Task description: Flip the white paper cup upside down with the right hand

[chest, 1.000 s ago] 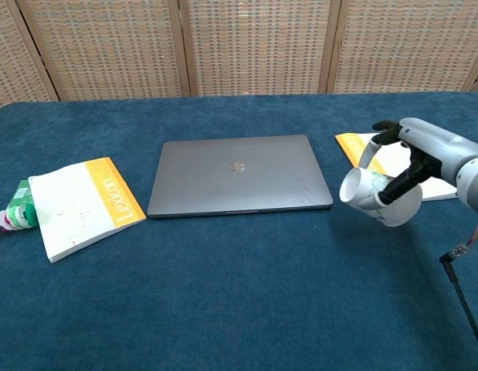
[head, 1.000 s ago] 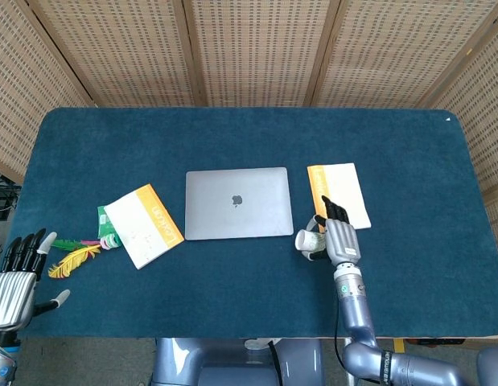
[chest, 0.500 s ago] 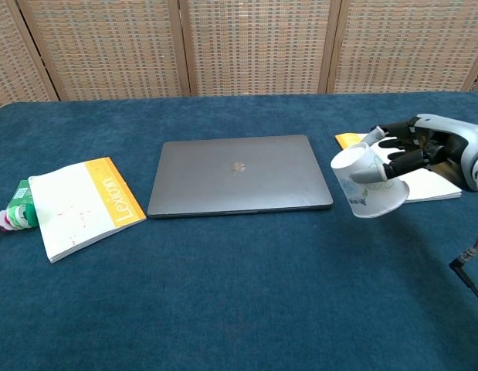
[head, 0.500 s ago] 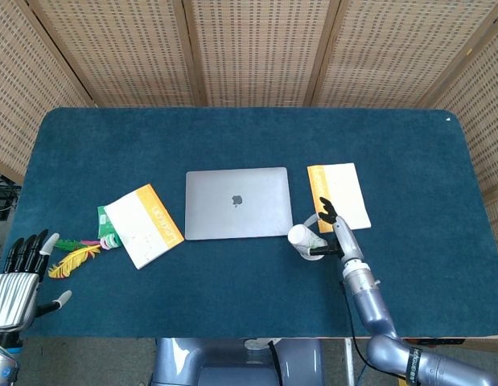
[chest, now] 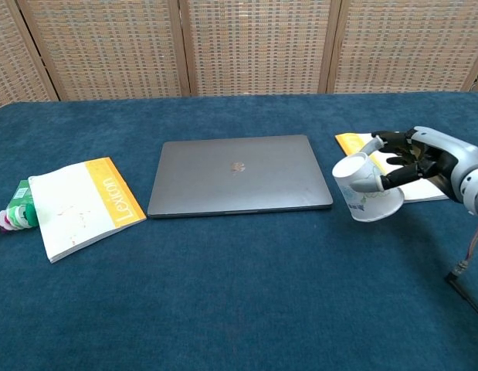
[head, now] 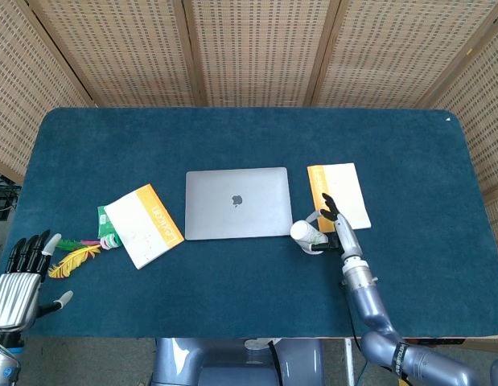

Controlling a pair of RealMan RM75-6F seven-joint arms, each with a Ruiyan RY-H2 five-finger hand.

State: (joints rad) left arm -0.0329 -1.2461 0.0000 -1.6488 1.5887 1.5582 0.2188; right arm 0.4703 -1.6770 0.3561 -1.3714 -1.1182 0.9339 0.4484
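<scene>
The white paper cup (chest: 365, 193) is in the air, tilted well over, its wide rim angled down above the blue cloth just right of the laptop; in the head view the cup (head: 306, 236) shows at the laptop's front right corner. My right hand (chest: 408, 160) holds it from the right, thumb across its side and fingers curled behind it. From above, the right hand (head: 335, 228) sits between the cup and the orange-edged booklet. My left hand (head: 21, 277) hovers off the table's front left corner, fingers spread, holding nothing.
A shut grey laptop (head: 237, 203) lies mid-table. An orange-and-white booklet (head: 341, 193) lies behind the right hand. At the left are a Lexton notebook (head: 142, 224), a green packet (head: 108, 227) and coloured feathers (head: 75, 256). Blue cloth (head: 232, 297) covers the table.
The right hand has turned the cup from lying sideways in the air to partly bottom-up, still above the cloth. The left hand has barely moved.
</scene>
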